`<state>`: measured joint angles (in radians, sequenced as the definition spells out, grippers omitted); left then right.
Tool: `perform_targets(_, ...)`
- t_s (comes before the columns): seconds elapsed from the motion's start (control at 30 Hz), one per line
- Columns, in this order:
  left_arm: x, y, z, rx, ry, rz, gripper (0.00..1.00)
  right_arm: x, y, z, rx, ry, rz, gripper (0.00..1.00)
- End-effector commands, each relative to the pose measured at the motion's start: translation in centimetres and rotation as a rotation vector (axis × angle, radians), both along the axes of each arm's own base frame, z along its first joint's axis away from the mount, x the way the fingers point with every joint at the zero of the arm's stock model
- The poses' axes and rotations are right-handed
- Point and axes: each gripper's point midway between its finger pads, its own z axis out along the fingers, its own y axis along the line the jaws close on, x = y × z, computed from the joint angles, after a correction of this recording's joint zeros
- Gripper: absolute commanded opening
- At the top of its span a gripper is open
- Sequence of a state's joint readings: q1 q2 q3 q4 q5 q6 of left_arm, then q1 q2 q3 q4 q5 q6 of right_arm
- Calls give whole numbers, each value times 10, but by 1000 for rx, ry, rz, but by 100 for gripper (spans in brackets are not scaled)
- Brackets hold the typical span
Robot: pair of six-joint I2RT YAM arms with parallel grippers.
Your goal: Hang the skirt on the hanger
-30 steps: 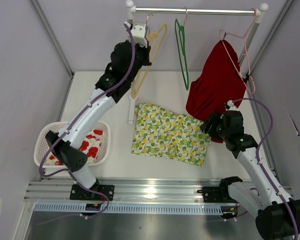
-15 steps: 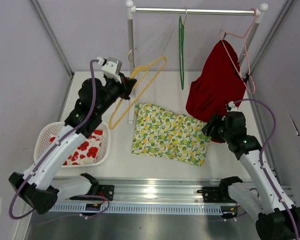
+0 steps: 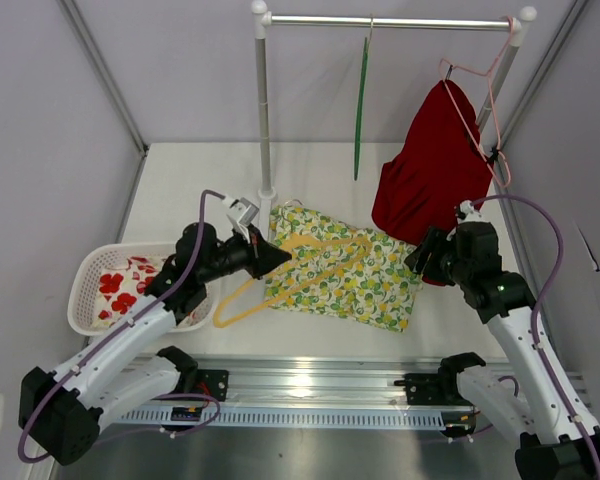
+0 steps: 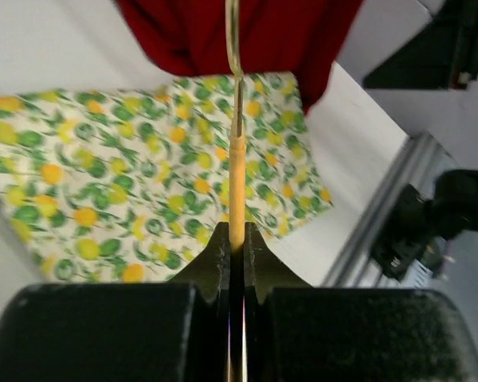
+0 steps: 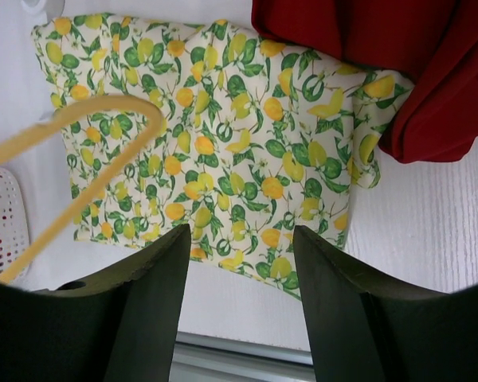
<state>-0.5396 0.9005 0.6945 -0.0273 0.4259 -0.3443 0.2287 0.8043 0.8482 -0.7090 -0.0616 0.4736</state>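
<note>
One white table; lemon-print skirt flat; grey walls around

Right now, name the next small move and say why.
Probably lower the open right gripper onto the skirt at its right edge and pinch it: the left gripper is shut on the yellow hanger over the skirt, which lies flat and unheld.
</note>
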Motion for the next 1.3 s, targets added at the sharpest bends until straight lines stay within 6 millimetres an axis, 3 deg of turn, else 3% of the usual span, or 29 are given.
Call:
perform_targets(0.0, -28, -25, 26, -179, -36, -178, 0, -3, 5, 18, -4, -26, 22, 59)
perform_targets(0.23, -58, -63, 4, -218, 22, -352, 0, -12, 15, 26, -13, -25, 48, 59)
perform_targets(0.43, -58, -93, -29, -174, 86, -417, 0, -21, 17, 22, -34, -11, 34, 59)
perform_targets(0.53, -58, -102, -54, -163, 142, -443, 0, -29, 21, 10, -19, 33, 33, 58)
perform_targets(0.67, -65, -114, -64, -227, 157, -527, 0, -42, 27, -9, -12, 80, 45, 57)
perform_targets(0.83, -70, -125, -87, -249, 216, -579, 0, -51, 20, -32, -43, 129, 12, 52)
perform_targets(1.0, -68, -131, -110, -258, 263, -588, 0, -53, 21, -39, -41, 156, -14, 51)
perform_targets(1.27, -60, -135, -139, -221, 302, -566, 0, -68, 30, -90, -18, 256, -68, 46)
